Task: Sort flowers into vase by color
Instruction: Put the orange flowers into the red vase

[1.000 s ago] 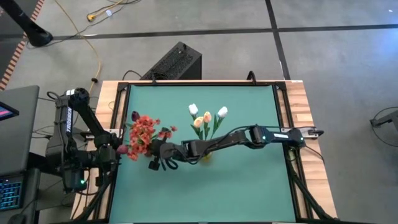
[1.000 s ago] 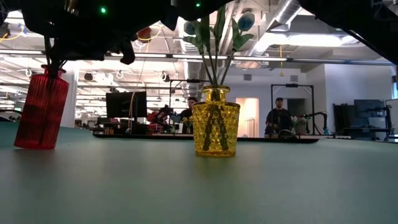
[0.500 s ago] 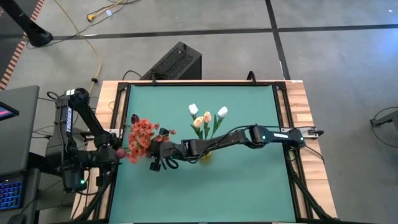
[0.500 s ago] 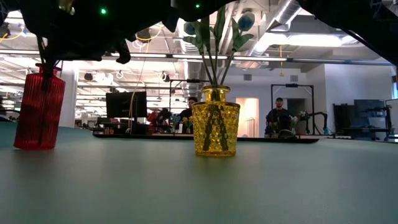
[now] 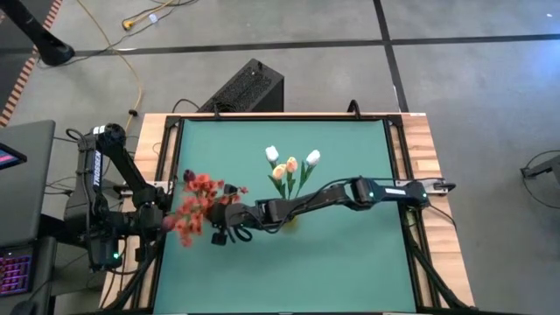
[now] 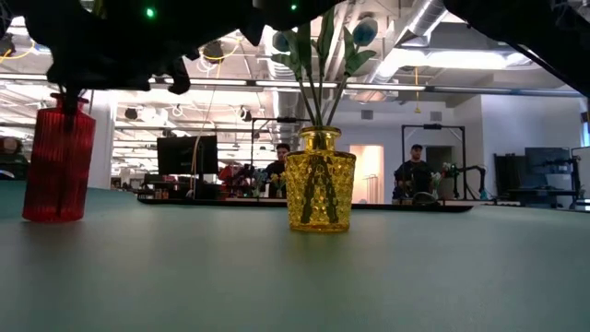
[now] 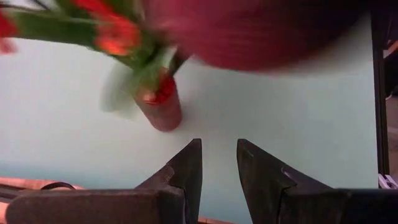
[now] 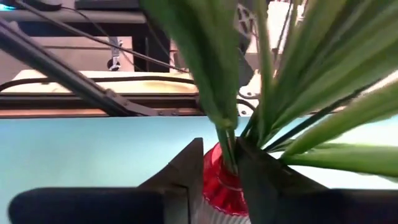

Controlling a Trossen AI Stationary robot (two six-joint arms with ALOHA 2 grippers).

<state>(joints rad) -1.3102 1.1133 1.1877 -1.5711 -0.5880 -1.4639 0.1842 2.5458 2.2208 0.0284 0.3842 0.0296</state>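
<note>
A bunch of red-orange flowers (image 5: 196,206) stands with its green stems (image 8: 227,134) in the mouth of a red ribbed vase (image 6: 57,164), near the table's left edge. My right gripper (image 5: 220,227) reaches across from the right and is opening around those stems just above the vase (image 8: 219,183). White, cream and peach tulips (image 5: 290,166) stand in a yellow glass vase (image 6: 320,180) at the table's middle. My left gripper (image 7: 219,148) hovers open at the left edge (image 5: 163,219), looking at the red vase (image 7: 160,112). My right gripper is opening, with the green stems (image 8: 229,155) of the red-orange bunch between its two fingers, just above the red vase's mouth. The fingers come level from the table's right side and lie across the stems. The stems' lower ends are inside the vase, which stands on the table.
A blurred dark red shape (image 7: 249,31) hangs close before the left wrist camera. My right arm (image 5: 350,192) lies across the table over the yellow vase. Wooden rails (image 5: 420,166) edge the green mat. People and desks show in the room beyond.
My right gripper has moved a little toward the table's left and near edges, taking the red-orange bunch with it. The blossoms now lean nearer the left arm. The red vase, tilted a second ago, now stands upright in almost the same place.
</note>
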